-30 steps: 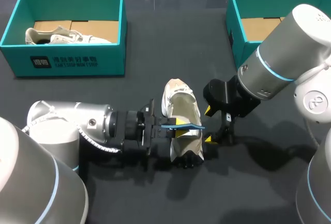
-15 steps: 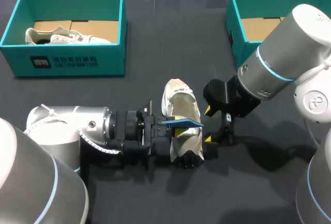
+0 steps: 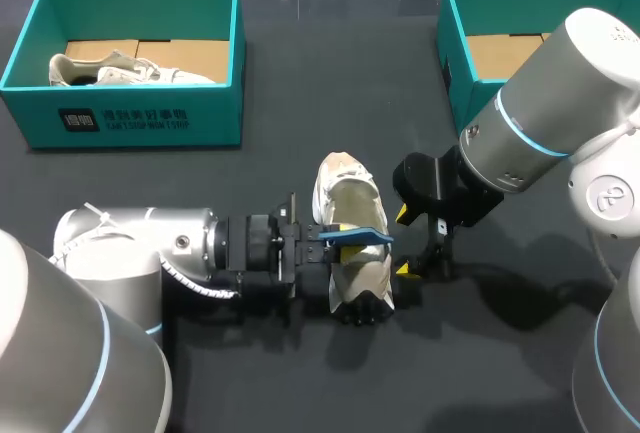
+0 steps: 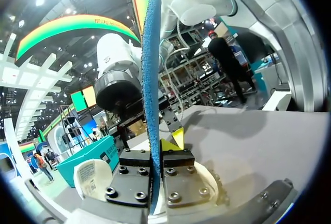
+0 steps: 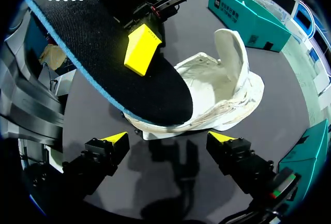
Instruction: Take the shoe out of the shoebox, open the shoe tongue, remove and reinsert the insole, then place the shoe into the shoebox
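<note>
At the far left of the dark worktop (image 3: 300, 103) sits a teal cardboard shoebox (image 3: 120, 118) with a pale shoe lying inside it. Next comes my left arm, lying low across the worktop. Its left gripper (image 3: 322, 238) is clamped tight on a thin black insole with a blue edge (image 3: 352, 238), one yellow tip pressed flat on top of it. The insole hangs just over the white cloth shoe (image 3: 350, 198), not inside it.

So, as I see it, the shoe is out of a box, it is pulled open, and the insole is out. What is left is to slide the insole back in and then put the shoe in a shoebox.

The shoe lies on the worktop in the middle, between the two grippers. Just to its right waits the right gripper (image 3: 405, 241), low by the worktop, with its two yellow tips spread wide and nothing in them. Past it, at the far right, stands a second teal shoebox (image 3: 455, 48); the part I can see holds only brown card.

From the right wrist, the insole (image 5: 103, 53) looks flat, stiff and long, with a rough black top. The shoe (image 5: 227, 89) looks soft and floppy, gaping wide, with one white flap standing up.
</note>
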Robot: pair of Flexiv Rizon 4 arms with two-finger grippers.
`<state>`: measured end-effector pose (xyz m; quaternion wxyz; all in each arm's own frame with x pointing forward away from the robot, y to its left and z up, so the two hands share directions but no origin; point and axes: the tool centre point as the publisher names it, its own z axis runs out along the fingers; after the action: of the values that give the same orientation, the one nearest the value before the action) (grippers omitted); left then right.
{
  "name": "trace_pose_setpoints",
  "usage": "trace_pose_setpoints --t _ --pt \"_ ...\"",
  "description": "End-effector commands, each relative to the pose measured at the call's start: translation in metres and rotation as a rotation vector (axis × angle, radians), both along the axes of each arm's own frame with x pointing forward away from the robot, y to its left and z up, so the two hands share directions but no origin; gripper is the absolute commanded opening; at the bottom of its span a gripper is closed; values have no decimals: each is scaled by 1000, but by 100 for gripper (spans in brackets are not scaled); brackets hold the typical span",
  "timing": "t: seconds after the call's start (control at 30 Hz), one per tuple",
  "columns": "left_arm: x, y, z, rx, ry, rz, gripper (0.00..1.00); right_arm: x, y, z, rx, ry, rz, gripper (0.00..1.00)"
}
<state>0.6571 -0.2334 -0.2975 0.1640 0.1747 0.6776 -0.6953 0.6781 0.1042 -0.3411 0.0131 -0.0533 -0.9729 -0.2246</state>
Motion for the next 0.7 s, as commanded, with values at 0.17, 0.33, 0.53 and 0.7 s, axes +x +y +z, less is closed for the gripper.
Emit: trace_pose_setpoints --t 0.17,0.33,0.53,0.7 --pt "2 -6 -7 16 -20 27 0 -1 0 0 -2 -3 -2 100" --pt "3 -4 -10 27 -29 32 0 -1 0 0 -2 -3 -2 100" --pt "4 -2 -14 47 -55 42 0 -1 0 0 -2 -3 -2 100" --pt "8 -2 -18 60 -59 57 0 -1 0 0 -2 -3 -2 100"
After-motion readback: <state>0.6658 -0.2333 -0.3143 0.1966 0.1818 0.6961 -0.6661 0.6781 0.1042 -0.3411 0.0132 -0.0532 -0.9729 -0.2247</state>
